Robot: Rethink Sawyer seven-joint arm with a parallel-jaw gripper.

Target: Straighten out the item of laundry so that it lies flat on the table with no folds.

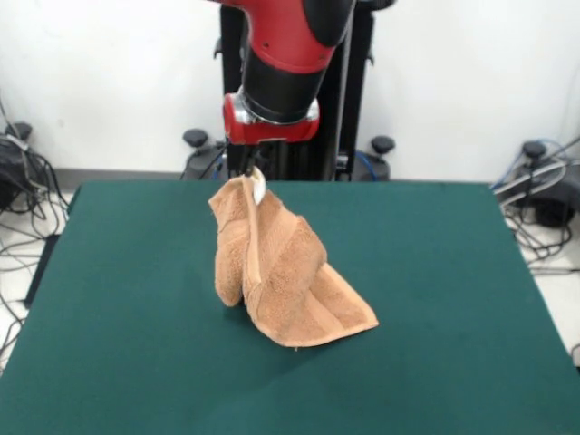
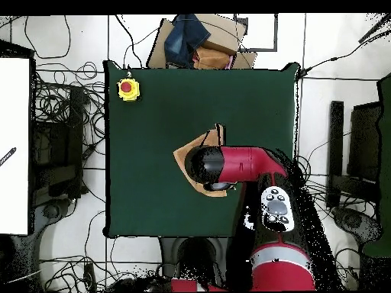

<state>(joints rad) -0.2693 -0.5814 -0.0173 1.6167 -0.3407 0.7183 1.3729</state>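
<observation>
Well, towel [image 1: 276,276] hangs upright (label [image 1: 258,188] topmost).

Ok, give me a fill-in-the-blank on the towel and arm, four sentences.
1. The tan-orange hand towel is lifted by its ____ end, lower end resting on the table.
2. The table top is dark ____.
3. The white label sits near the towel's ____.
4. Overhead, a yellow box carries a ____ button.

Missing: upper; green; top; red

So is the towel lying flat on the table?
No, the towel is lifted by one corner into a crumpled peak, only its lower part resting on the table.
</observation>
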